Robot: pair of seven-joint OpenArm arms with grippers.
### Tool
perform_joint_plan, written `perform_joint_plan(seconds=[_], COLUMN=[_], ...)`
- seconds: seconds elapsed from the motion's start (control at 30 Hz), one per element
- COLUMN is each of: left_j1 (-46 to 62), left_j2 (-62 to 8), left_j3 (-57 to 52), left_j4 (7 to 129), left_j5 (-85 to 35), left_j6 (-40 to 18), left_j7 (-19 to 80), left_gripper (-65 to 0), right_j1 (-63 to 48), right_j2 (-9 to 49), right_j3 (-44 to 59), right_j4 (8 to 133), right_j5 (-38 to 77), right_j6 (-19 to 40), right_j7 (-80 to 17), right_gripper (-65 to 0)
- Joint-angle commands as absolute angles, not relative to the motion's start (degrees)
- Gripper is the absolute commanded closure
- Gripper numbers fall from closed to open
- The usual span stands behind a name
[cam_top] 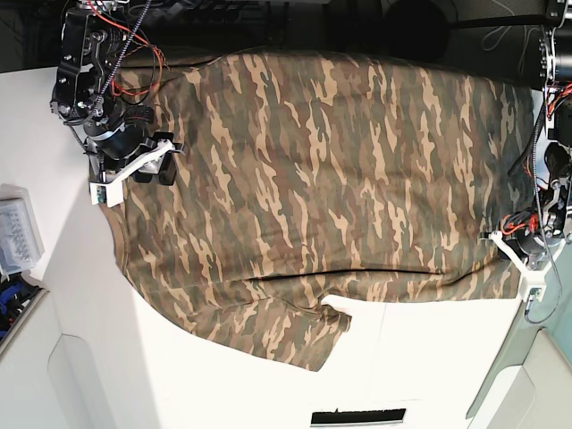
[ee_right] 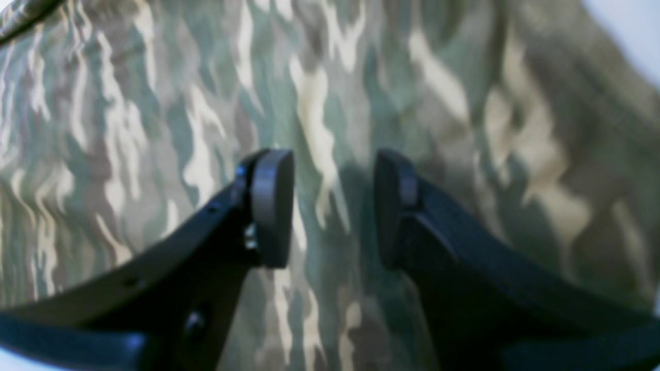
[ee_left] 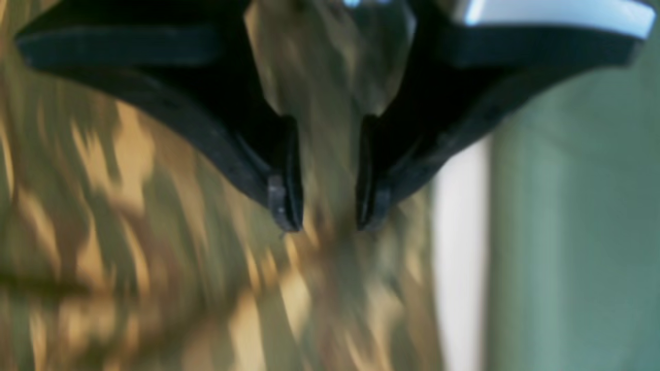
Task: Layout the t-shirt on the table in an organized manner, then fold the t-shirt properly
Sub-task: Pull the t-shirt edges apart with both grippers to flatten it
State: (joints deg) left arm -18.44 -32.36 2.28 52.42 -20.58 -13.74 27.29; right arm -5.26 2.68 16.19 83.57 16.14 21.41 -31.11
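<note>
The camouflage t-shirt (cam_top: 340, 170) lies spread flat over the white table (cam_top: 411, 357), with one short sleeve (cam_top: 299, 335) pointing toward the near edge. My right gripper (cam_top: 159, 161) hovers at the shirt's left edge. In the right wrist view it (ee_right: 330, 206) is open, and nothing but cloth (ee_right: 154, 129) shows below its pads (ee_right: 270, 206). My left gripper (cam_top: 502, 239) is at the shirt's right edge. In the blurred left wrist view it (ee_left: 327, 216) is open just above the fabric (ee_left: 129, 232), with a strip of white table (ee_left: 459, 247) beside it.
A small clear plastic box (cam_top: 18, 223) sits at the table's left edge. A dark slot (cam_top: 357, 416) lies near the front edge. Arm bases and red wiring stand at the back left (cam_top: 89, 63) and far right (cam_top: 554, 134).
</note>
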Motion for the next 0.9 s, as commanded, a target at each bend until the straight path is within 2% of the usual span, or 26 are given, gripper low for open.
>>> perform_joint_plan(seconds=[0.0, 0.17, 0.3, 0.5, 0.57, 0.67, 0.73, 0.87], left_j1=[-19.1, -15.9, -13.5, -9.2, -6.8, -2.2, 1.3, 7.0], left_j2=[-33.6, -33.7, -35.3, -37.1, -37.4, -38.6, -39.2, -39.2], left_j3=[1.9, 1.9, 1.9, 1.9, 1.9, 1.8, 1.7, 1.5], left_j4=[53.2, 53.2, 53.3, 59.2, 62.8, 69.0, 73.0, 78.1], left_j5=[-20.8, -20.8, -21.5, -24.0, -24.0, -24.7, -24.7, -26.0], left_j6=[-14.1, -14.7, -16.3, -16.2, -16.1, -14.3, -12.5, -12.2], left_j7=[26.4, 27.5, 27.6, 27.5, 27.6, 27.7, 27.7, 28.9], left_gripper=[-21.3, -21.3, -21.3, -21.3, -21.3, -20.7, -17.1, -5.0], right_j1=[-4.6, -4.1, -3.8, -4.0, -4.6, -5.9, -7.2, -10.0], right_j2=[2.9, 3.4, 3.4, 3.7, 3.6, 3.6, 3.7, 3.7], right_j3=[16.4, 19.4, 23.0, 23.7, 23.7, 23.7, 23.7, 23.7], right_j4=[84.4, 84.9, 85.1, 85.1, 85.4, 86.3, 86.6, 86.6], right_j5=[16.9, 16.9, 17.7, 25.6, 28.6, 30.8, 30.8, 30.4], right_j6=[21.6, 16.9, 17.0, 21.5, 24.5, 25.7, 25.8, 27.0], right_j7=[-29.8, -28.4, -29.2, -36.0, -37.0, -37.4, -37.4, -37.3], right_gripper=[-25.6, -25.2, -25.2, -25.2, -25.2, -24.9, -21.3, -5.0])
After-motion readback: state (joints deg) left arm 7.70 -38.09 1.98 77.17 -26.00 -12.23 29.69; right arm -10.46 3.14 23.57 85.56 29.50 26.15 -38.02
